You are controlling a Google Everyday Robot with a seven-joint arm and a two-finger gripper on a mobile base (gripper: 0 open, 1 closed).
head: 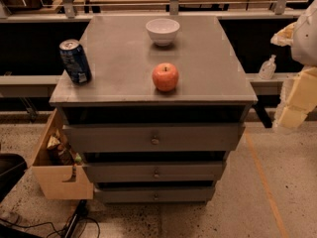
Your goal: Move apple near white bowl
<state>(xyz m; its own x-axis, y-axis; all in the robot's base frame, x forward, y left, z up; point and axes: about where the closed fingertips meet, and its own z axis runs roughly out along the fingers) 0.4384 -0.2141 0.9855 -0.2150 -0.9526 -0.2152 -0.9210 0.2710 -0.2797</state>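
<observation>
Apple (165, 77) sat upright on the grey top of the drawer cabinet (114, 58), near its front edge and about midway across, its short dark stem pointing up. It lay well apart from the gripper (295, 102), which hung at the right border of the camera view, off the cabinet's right side. Only pale yellowish blocks of the gripper showed, below a white part of the arm (308, 31), and whether it was open or closed could not be told. From the gripper, the apple was off toward the left of the view and at about the same height in it. The white bowl (163, 31) stood right side up at the back edge of the same top, straight behind the apple, with bare grey surface between them. Farthest from the gripper, near the left edge of the top, stood a blue soda can (75, 61), leaning slightly. Nearer the gripper, a small clear pump bottle (267, 67) stood on a ledge behind the cabinet's right corner. Three drawers (154, 137) with small knobs were stacked in the cabinet's front, and an open cardboard box (60, 175) sat at its lower left side.
</observation>
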